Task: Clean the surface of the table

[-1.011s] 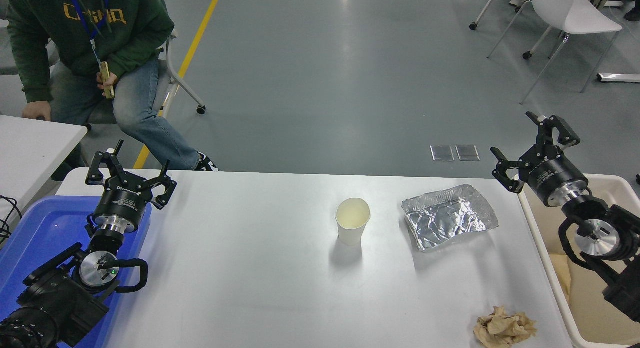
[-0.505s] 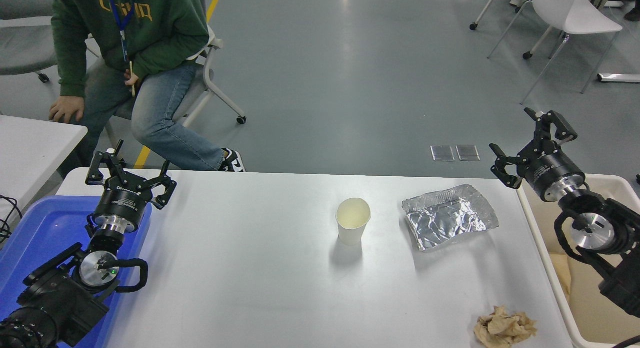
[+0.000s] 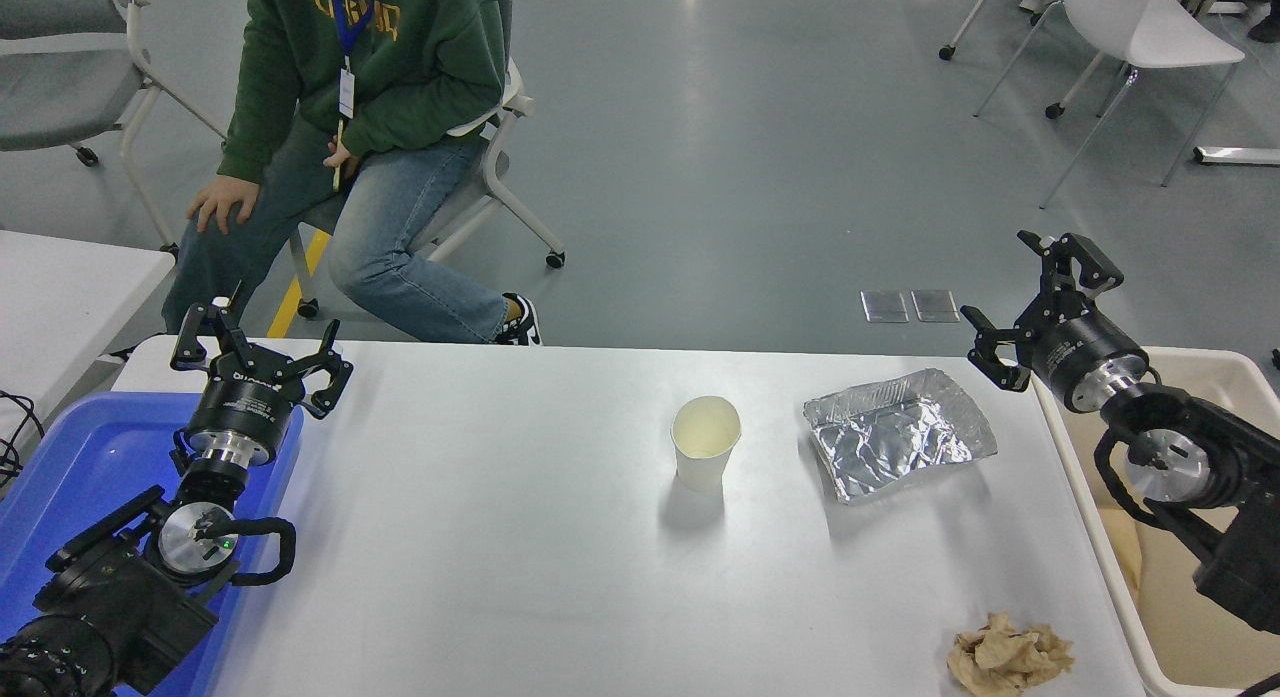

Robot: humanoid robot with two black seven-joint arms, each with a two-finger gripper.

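Blue tray [image 3: 60,457] half under left arm; bin [image 3: 1200,617] cropped.

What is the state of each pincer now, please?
Left pincer: open, holding nothing, parked over the blue tray.
Right pincer: open, holding nothing, raised beside the foil tray.

matte white rectangular surface [image 3: 520,577] | cream paper cup [image 3: 706,442] | crinkled silver foil tray [image 3: 898,433] | tan crumpled paper wad [image 3: 1008,653] | blue plastic tub [image 3: 70,467] | beige bin [image 3: 1195,497] | both claws were black
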